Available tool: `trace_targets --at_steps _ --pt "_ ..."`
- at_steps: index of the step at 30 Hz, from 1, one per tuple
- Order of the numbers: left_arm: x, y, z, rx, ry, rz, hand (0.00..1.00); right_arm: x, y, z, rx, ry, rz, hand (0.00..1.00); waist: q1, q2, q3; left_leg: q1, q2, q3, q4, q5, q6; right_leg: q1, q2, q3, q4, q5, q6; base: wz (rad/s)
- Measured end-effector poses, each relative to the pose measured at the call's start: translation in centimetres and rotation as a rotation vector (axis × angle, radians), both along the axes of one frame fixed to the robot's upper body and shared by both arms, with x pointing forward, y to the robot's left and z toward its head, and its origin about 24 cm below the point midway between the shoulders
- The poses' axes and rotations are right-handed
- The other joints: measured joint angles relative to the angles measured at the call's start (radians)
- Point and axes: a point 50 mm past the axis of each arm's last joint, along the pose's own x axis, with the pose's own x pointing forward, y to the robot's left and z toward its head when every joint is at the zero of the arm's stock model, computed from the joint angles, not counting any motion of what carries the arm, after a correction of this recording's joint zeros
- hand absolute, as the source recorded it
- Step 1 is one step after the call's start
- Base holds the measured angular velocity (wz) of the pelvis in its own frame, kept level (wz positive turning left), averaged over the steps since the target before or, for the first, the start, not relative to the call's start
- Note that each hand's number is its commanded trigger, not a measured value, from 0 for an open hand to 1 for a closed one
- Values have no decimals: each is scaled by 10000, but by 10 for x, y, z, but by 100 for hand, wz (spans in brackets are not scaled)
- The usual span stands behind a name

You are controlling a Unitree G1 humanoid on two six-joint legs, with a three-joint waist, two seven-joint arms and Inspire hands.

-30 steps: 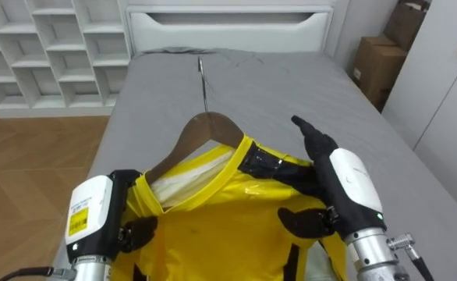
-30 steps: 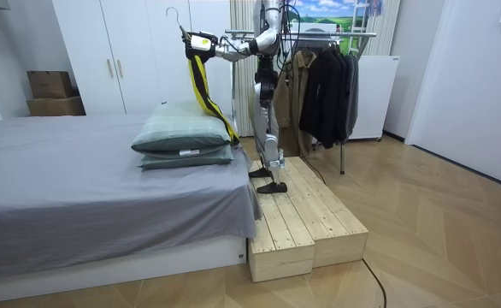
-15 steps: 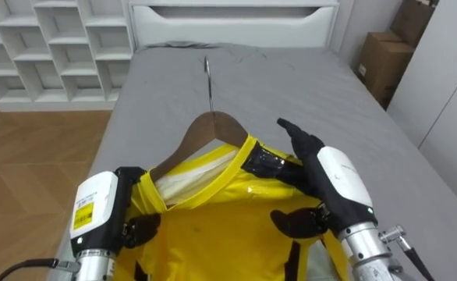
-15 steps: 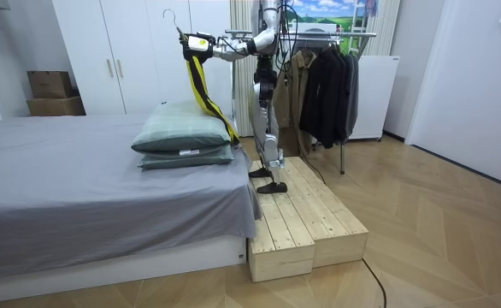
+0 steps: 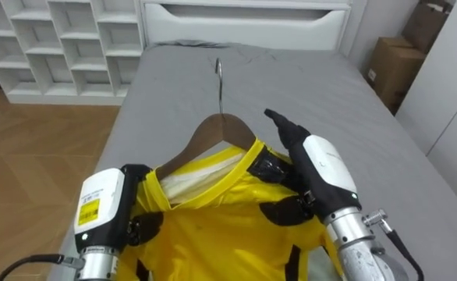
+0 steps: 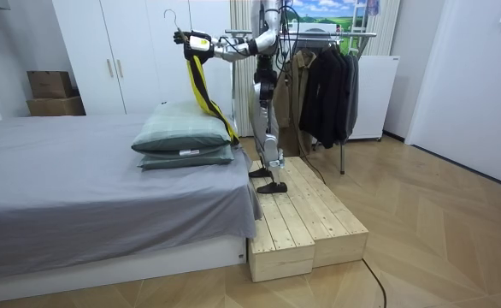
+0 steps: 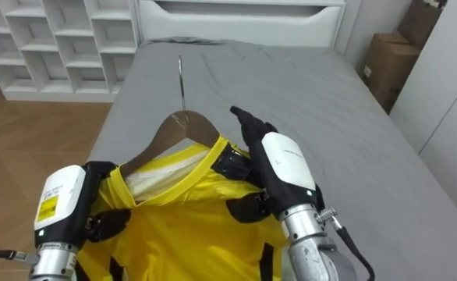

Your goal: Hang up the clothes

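A yellow garment (image 5: 221, 226) with black trim hangs on a wooden hanger (image 5: 210, 131) whose metal hook (image 5: 219, 74) points up and away from me. My left hand (image 5: 104, 212) grips the garment's left shoulder, with its fingers curled into the cloth. My right hand (image 5: 322, 168) lies over the right shoulder. Its fingers reach along the hanger arm toward the hook and its thumb presses the cloth's front. In the room view I stand on a wooden platform (image 6: 306, 222) by the bed, holding the garment (image 6: 201, 85) high over the pillows.
A grey bed (image 5: 314, 86) stretches under the hanger, with a white headboard at its far end. White cubby shelves (image 5: 49, 39) stand at the far left and a cardboard box (image 5: 392, 66) at the right. Behind me is a clothes rack (image 6: 319, 34) hung with dark coats. Green pillows (image 6: 182, 137) lie on the bed.
My right hand has slid along the hanger's arm toward the hook. In the room view the hanger has moved slightly left. The eye view has shifted a little.
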Motion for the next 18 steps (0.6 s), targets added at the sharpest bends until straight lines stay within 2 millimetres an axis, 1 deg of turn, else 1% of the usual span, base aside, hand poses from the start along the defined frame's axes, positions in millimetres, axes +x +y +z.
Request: trace_targets --at_steps 2,5,8,13,18 --pt "1 0 1 -2 -34 -10 100 2 1 2 -12 -73 17 0 39 -6 -1 -8 3 -31 2 1 0 0 -3 -49 -5 0 0 6" --pt "3 -1 3 -7 -121 -35 100 6 1 3 -188 -142 -29 0 20 -59 0 -29 3 -163 3 3 -2 16 -26 -245 -7 0 0 11" --pt "4 -2 4 5 -147 -49 100 10 1 4 -347 -183 -55 0 25 -113 -4 -31 -6 -199 28 5 -3 45 -39 -276 -8 -1 1 5" --pt "4 -2 3 62 114 -180 100 15 -3 -4 -594 113 -200 0 16 -280 -1 -120 -43 -309 149 5 -3 75 -89 -399 -5 -1 1 7" --pt "5 -2 1 114 362 -214 100 15 -6 -11 -685 347 -343 0 15 -279 -2 -177 -70 -318 147 5 -1 57 -109 -416 10 0 0 2"
